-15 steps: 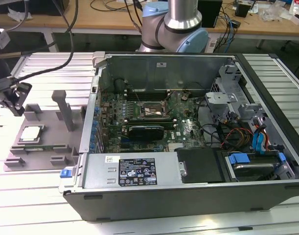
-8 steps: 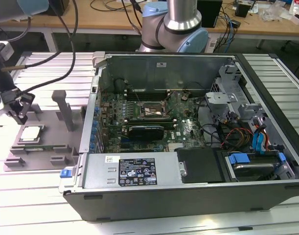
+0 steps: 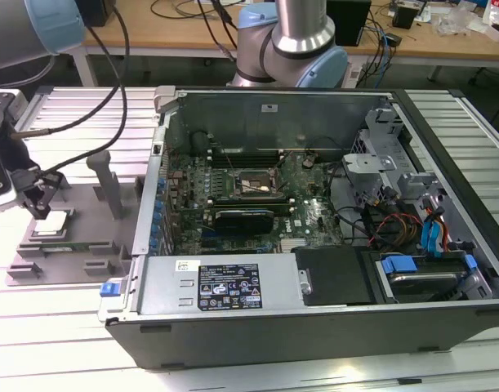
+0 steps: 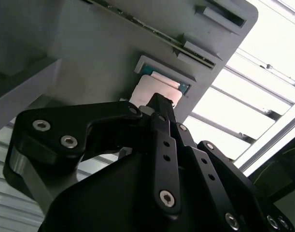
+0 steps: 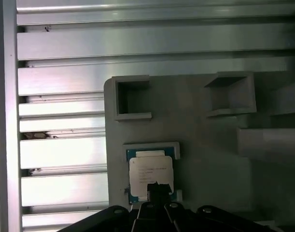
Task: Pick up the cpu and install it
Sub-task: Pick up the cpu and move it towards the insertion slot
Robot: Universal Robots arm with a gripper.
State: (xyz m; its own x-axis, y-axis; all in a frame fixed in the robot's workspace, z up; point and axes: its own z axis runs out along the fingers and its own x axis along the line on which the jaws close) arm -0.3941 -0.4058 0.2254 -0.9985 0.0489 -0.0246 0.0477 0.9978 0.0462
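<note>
The cpu (image 3: 54, 222) is a small square chip with a silvery top. It lies flat in a framed pocket of the grey plastic tray (image 3: 86, 245) at the exterior view's left. My gripper (image 3: 41, 206) hangs just above it with its black fingers pressed together into one tip, nothing between them. In the second wrist view that gripper tip (image 4: 159, 102) overlaps the near edge of the cpu (image 4: 148, 89). In the first wrist view the gripper tip (image 5: 156, 187) covers the lower edge of the cpu (image 5: 150, 170). The black socket frame (image 3: 251, 184) sits in the middle of the motherboard.
An open computer case (image 3: 314, 327) lies on the slatted metal table (image 3: 61, 327), right of the tray. A long black expansion card (image 3: 245, 217) sits below the socket. Upright grey posts (image 3: 110, 188) rise from the tray. Cables and drive cages fill the case's right side.
</note>
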